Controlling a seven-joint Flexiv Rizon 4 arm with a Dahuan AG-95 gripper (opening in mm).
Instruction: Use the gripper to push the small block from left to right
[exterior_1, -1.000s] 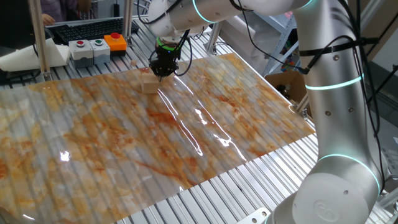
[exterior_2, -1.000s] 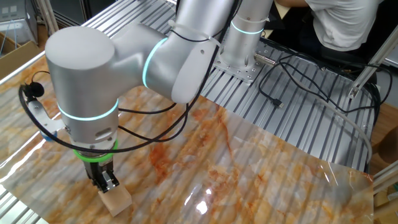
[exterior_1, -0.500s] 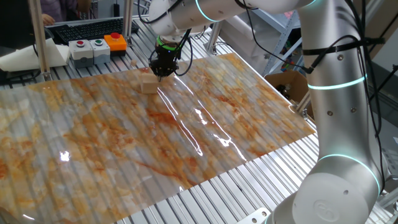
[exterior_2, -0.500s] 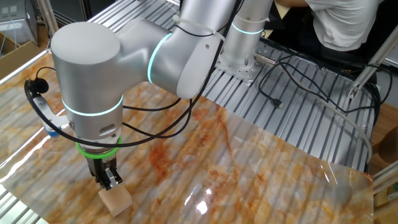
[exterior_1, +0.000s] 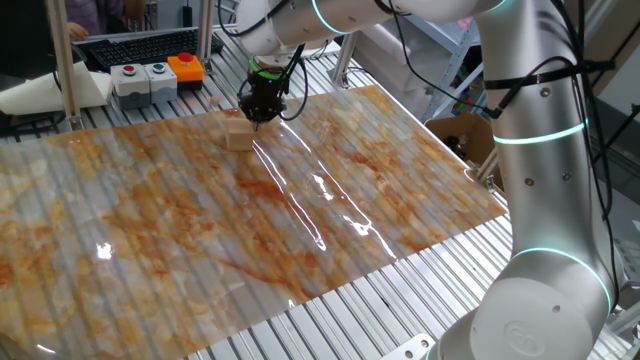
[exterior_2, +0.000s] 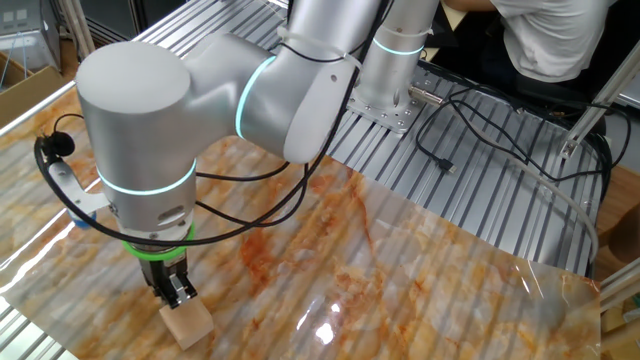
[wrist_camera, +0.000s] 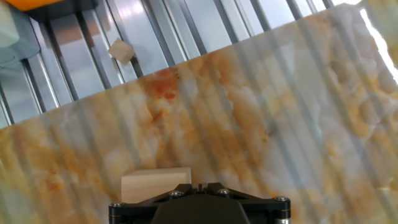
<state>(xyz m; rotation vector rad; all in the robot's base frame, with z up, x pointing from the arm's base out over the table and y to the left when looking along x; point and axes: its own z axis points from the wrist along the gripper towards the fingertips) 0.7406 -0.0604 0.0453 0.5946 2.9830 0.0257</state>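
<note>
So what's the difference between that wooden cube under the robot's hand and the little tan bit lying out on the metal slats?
The small block is far bigger than the tan chip. The block lies on the marbled sheet; the chip lies off it, on the bare metal slats. The block sits right at the pincer, while the chip lies alone, well away from it. The block shows clean, straight edges; the chip looks straight-edged too. Both are pale tan, wood-like in colour.

no readable text, labels or numbers anywhere.
</note>
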